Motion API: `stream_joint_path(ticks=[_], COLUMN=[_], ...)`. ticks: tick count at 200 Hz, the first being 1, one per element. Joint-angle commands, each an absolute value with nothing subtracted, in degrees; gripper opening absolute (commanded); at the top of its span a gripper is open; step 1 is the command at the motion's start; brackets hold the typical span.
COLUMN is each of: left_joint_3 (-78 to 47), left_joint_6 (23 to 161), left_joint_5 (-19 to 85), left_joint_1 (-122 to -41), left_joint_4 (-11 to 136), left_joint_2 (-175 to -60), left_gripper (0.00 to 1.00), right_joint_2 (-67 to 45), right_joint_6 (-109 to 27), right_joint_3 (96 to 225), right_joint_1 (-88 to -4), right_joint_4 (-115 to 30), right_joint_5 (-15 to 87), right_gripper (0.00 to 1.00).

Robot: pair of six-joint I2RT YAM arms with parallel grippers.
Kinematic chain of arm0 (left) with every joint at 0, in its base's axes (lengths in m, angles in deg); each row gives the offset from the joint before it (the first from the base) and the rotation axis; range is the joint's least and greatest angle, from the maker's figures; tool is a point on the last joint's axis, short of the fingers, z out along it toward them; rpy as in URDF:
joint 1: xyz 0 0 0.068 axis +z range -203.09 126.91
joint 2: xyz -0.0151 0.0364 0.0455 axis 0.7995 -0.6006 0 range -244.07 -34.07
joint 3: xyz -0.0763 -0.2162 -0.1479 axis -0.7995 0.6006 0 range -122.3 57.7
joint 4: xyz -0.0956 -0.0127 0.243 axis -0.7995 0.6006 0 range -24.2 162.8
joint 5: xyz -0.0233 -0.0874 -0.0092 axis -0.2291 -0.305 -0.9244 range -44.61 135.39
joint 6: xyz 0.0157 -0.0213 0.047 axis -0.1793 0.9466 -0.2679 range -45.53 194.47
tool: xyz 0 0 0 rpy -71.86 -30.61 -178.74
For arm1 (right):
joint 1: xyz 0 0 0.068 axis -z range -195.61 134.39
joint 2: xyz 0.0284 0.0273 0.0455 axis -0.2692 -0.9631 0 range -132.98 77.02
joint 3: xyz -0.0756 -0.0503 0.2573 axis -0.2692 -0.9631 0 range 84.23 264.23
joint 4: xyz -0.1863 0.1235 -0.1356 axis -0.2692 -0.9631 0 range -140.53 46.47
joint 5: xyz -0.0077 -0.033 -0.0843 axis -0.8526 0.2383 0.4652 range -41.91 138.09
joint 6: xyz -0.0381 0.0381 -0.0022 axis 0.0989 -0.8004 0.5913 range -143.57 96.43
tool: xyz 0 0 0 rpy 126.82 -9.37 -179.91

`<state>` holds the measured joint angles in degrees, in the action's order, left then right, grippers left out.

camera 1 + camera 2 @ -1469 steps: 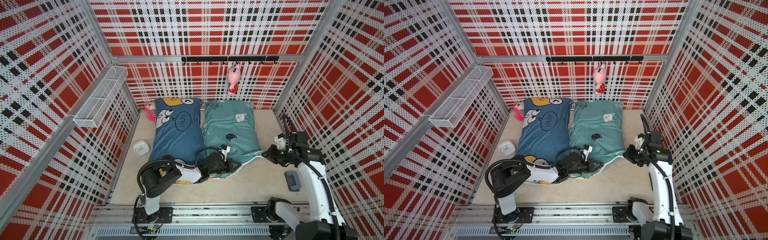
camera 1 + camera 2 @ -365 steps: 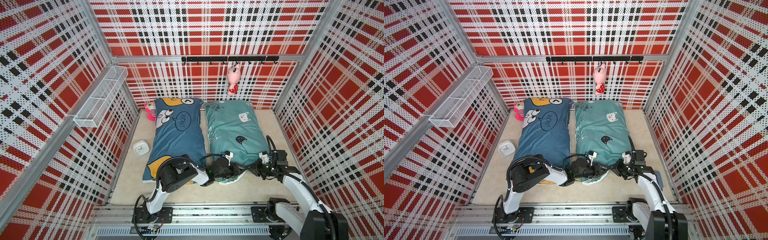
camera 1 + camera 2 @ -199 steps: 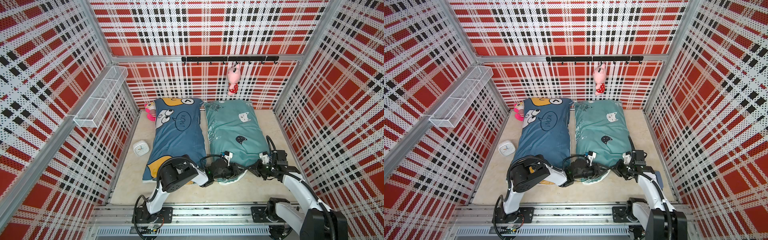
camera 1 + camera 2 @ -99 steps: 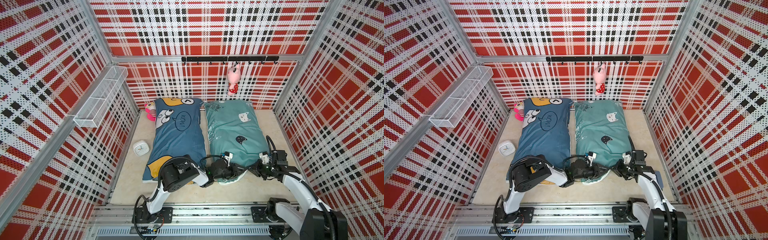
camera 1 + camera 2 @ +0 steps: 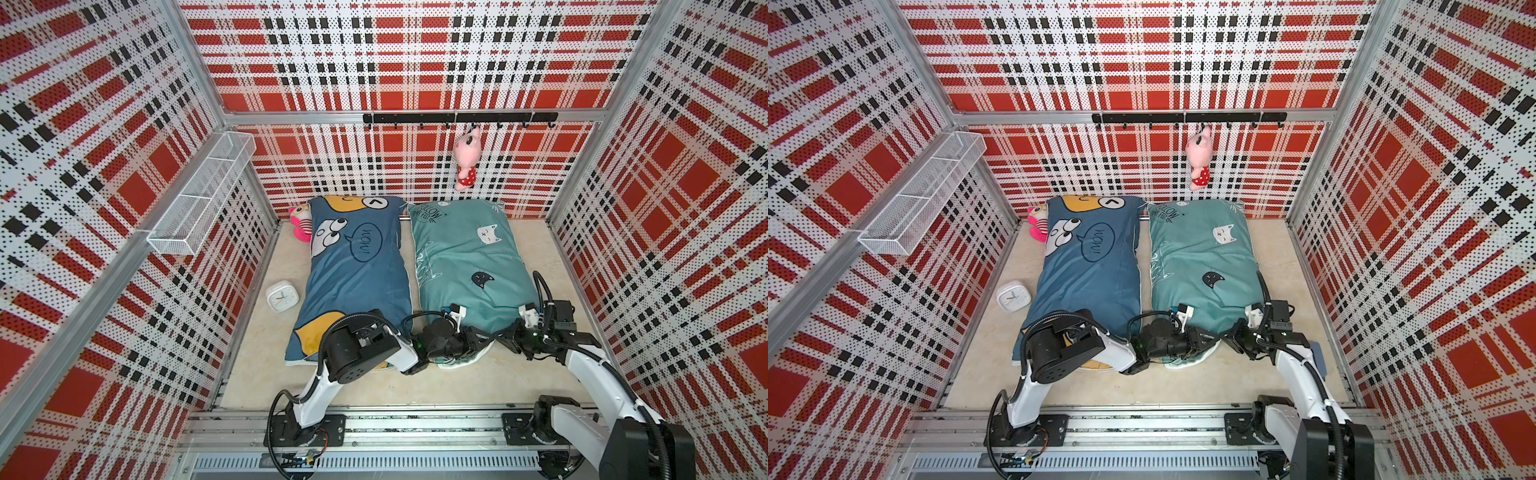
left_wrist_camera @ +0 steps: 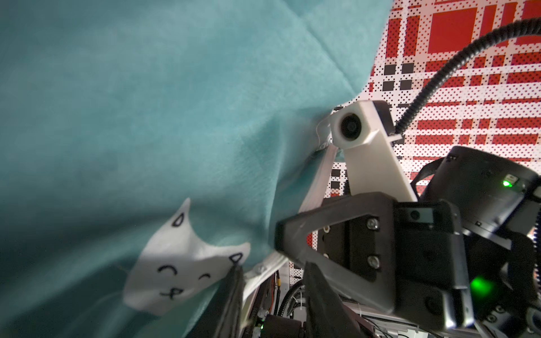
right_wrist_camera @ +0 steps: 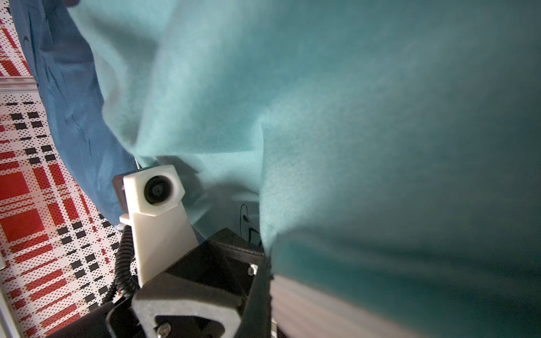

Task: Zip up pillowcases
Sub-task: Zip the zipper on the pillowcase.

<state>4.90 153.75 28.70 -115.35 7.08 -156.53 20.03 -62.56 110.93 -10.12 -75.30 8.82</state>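
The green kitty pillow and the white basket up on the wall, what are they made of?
The teal pillowcase looks like soft, matte woven cloth, maybe cotton or a blend: it creases and folds, and the left wrist view shows a fine weave. The white basket looks like metal mesh painted white: it keeps straight edges and you can see through its tiny holes.

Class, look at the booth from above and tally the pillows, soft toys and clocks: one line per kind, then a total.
Pillows: 2 (blue pillow, teal pillow)
Soft toys: 2 (hanging pink toy, lying pink toy beside the blue pillow)
Clocks: 1 (white clock)
Total: 5
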Motion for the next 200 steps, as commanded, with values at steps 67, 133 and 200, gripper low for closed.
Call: stream_joint_path(ticks=[67,133,200], left_joint_3=[3.7,4.9,5.9], left_joint_6=[154.1,155.6,155.8], left_joint_5=[27.5,28.1,28.6], left_joint_1=[-116.1,-116.0,-115.9], left_joint_4=[4.1,1.6,1.1], left_joint_2=[-158.5,-158.0,-157.6], left_gripper=[0.45,0.39,0.37], right_joint_2=[21.9,21.2,20.8], right_joint_6=[-64.5,-63.9,-60.7], right_joint_3=[110.0,108.5,108.7], right_joint_1=[-9.3,-9.2,-8.4], right_joint_4=[-73.3,-72.8,-75.6], right_joint_5=[5.1,6.4,8.9], right_gripper=[0.0,0.0,0.0])
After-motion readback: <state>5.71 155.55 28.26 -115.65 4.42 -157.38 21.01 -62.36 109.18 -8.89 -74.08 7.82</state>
